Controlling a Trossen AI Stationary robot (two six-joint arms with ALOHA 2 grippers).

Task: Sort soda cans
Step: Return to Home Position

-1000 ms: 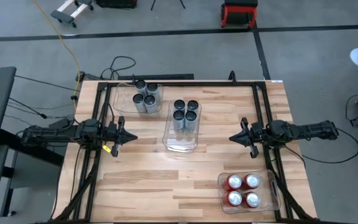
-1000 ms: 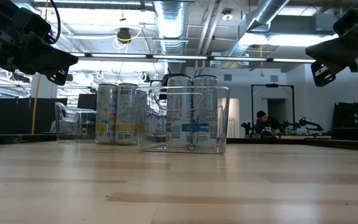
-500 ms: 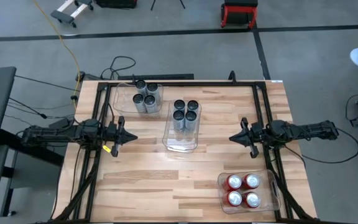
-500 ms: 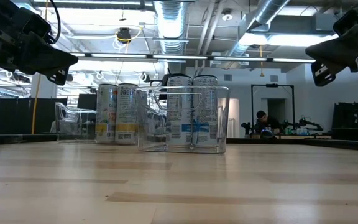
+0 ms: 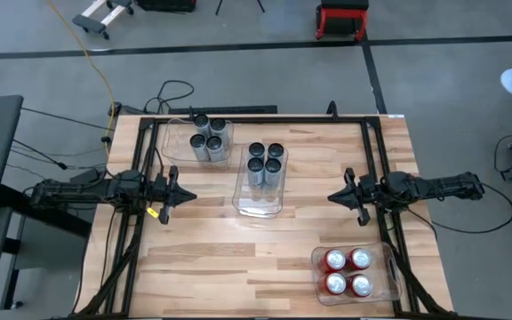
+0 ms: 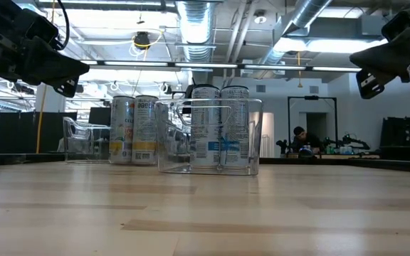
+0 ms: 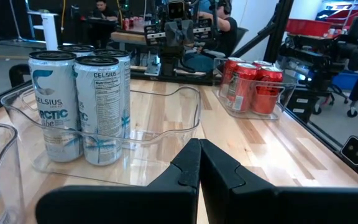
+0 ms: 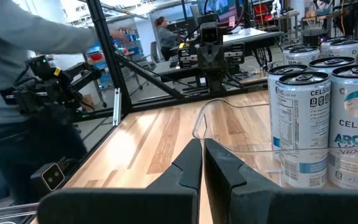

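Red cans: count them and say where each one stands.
4 red cans, standing two by two in the clear bin at the lower-right corner of the table in the high view. None looks hidden.

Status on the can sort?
Left gripper, right gripper shut, empty, at table sides. Twelve cans binned in fours. Middle bin sits between grippers.

Three bins sit on the bench [image 5: 203, 258]. The far-left bin [image 5: 176, 142] holds the first four cans [image 5: 208, 136]. The middle bin [image 5: 258, 203] holds the second four [image 5: 265, 162] at its far end. The near-right bin [image 5: 386, 276] holds the last four [image 5: 348, 271].
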